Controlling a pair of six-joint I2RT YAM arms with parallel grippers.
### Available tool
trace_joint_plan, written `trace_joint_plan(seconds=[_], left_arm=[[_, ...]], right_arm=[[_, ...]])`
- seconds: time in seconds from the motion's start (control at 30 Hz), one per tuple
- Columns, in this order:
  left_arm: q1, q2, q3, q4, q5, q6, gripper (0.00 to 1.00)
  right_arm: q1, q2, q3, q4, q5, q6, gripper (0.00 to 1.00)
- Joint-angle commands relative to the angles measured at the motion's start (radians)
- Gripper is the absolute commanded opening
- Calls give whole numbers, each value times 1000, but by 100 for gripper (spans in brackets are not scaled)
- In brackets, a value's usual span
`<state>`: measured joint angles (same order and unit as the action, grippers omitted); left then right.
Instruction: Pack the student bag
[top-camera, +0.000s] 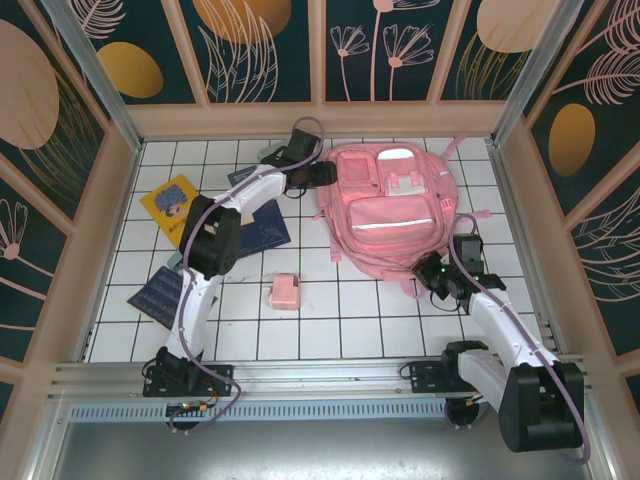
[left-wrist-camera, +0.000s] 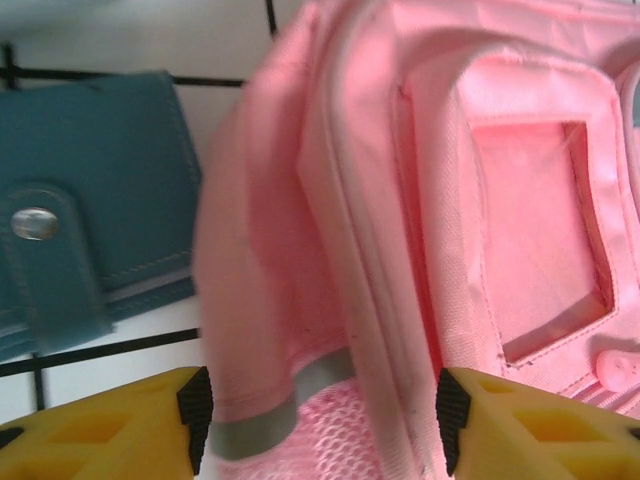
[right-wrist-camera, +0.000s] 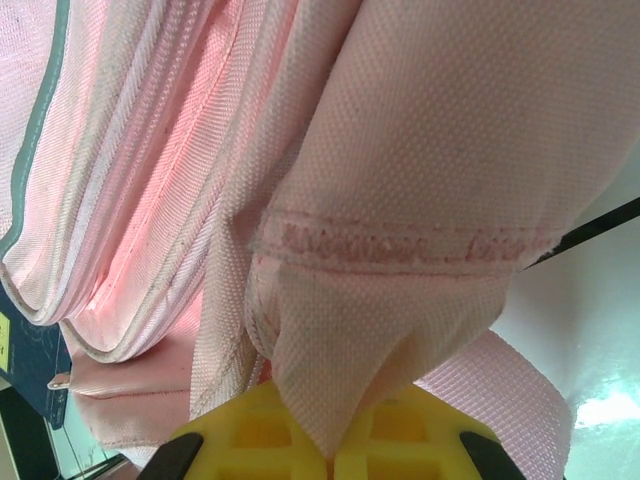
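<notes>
Left gripper (left-wrist-camera: 315, 425) is held well open; its 2 yellow fingers (left-wrist-camera: 120, 430) are set astride the side edge of the student bag (top-camera: 392, 215). A teal snap wallet (left-wrist-camera: 95, 190) is seen to its left. Right gripper (right-wrist-camera: 333, 445) is clamped shut, with a fold of bag fabric pinched between its jaws.
</notes>
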<state>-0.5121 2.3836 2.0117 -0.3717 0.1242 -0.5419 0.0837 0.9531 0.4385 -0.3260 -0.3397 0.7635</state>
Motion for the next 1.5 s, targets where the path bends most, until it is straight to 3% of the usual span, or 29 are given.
trace_joint_plan(seconds=[0.0, 0.1, 0.3, 0.53, 0.8, 0.9, 1.1, 1.33, 1.47], left_arm=[[-20, 71, 85, -48, 39, 14, 58], [-42, 142, 187, -72, 63, 8, 54], [-66, 236, 315, -37, 118, -32, 49], [-69, 247, 328, 38, 166, -54, 50], [-69, 213, 361, 51, 187, -37, 59], [-58, 149, 347, -12, 154, 10, 72], [5, -84, 129, -31, 93, 46, 82], [107, -421, -304, 65, -8, 59, 84], [188, -529, -503, 98, -39, 73, 83]], right_arm=[[4, -38, -12, 49, -72, -9, 0], [71, -52, -50, 114, -90, 43, 0], [305, 15, -81, 290, -29, 159, 0], [472, 273, 24, 450, 5, 180, 0], [546, 509, 218, 491, 27, 156, 6], [552, 537, 258, 455, 39, 142, 19], [560, 474, 269, 349, 83, 94, 54], [611, 424, 296, 283, 110, 56, 72], [662, 434, 327, 304, 125, 63, 77]])
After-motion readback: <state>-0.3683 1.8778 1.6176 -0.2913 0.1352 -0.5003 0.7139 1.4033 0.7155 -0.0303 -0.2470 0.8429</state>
